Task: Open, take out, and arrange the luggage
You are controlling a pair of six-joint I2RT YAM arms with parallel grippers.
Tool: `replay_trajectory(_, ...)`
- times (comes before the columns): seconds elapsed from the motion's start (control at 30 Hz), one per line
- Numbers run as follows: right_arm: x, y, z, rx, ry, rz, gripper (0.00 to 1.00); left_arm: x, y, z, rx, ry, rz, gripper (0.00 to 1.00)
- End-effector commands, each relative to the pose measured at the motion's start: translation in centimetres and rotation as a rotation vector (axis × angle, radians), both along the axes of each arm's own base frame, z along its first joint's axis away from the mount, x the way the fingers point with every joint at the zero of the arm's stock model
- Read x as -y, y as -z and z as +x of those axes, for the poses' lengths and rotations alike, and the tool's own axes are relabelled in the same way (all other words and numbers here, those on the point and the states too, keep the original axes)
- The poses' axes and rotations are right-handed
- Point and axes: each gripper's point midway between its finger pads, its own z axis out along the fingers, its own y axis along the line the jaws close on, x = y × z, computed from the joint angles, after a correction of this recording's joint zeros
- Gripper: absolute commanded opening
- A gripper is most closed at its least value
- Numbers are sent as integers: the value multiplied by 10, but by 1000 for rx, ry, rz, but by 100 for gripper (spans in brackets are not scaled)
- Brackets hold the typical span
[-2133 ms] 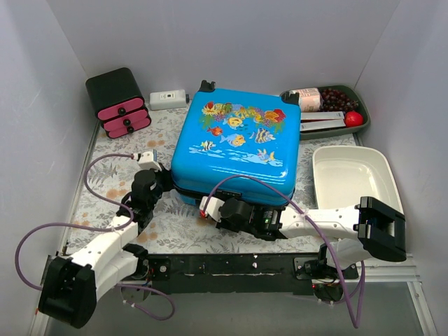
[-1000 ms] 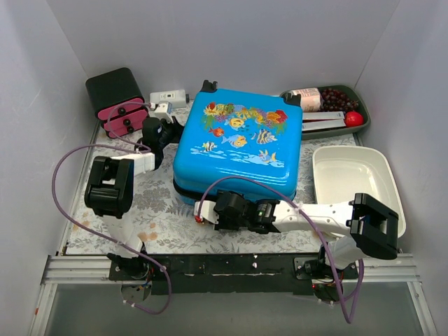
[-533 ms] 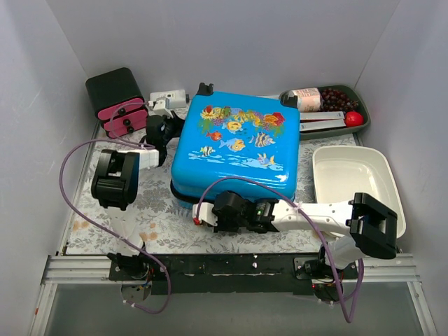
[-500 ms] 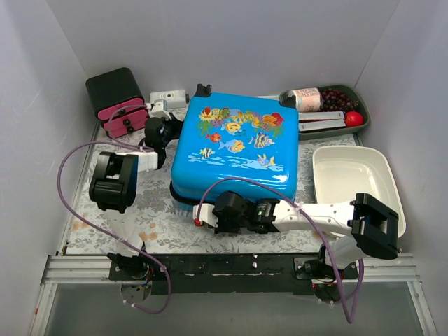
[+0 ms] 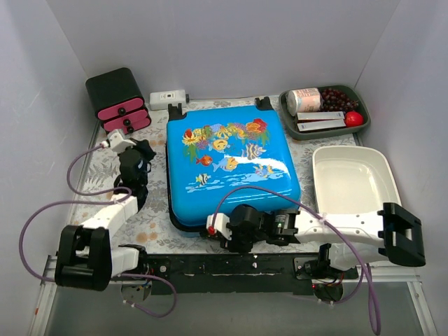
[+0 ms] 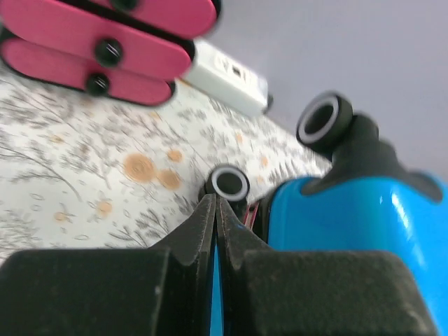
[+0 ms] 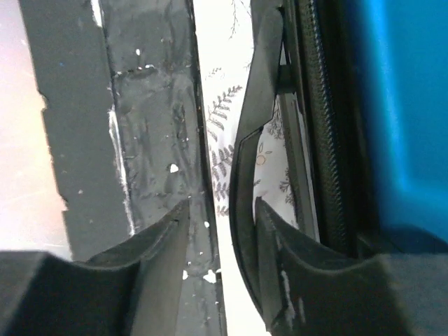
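Note:
The luggage, a bright-blue fish-print suitcase, lies flat and closed in the middle of the table. My left gripper is shut and empty just left of its back-left corner. In the left wrist view the gripper points at a black wheel beside the blue shell. My right gripper is at the suitcase's front edge. In the right wrist view it is open, with the black handle strap between the jaws, against the right finger. The blue shell lies to its right.
A black box with pink drawers and a white adapter stand at the back left. A green tray of items sits at the back right, an empty white dish on the right. The black base rail runs along the front.
The suitcase has turned and slid toward the front left. My left arm has drawn back from its back-left corner. My right gripper has moved along the front edge to the handle.

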Motion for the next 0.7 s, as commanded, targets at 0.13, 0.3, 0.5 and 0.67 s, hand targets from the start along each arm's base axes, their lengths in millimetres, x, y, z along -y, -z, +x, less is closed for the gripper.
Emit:
replay_trajectory(0.13, 54, -13, 44, -80, 689, 79, 81, -36, 5, -46, -14, -202, -110, 0)
replay_trajectory(0.3, 69, -44, 56, -124, 836, 235, 93, -6, -27, -52, 32, -39, -179, 10)
replay_trajectory(0.5, 86, -80, 47, -320, 1056, 337, 94, 22, -111, -30, 42, 112, -165, 98)
replay_trajectory(0.67, 137, -81, 48, -399, 1421, 283, 94, 45, -98, 26, -127, 223, -80, 98)
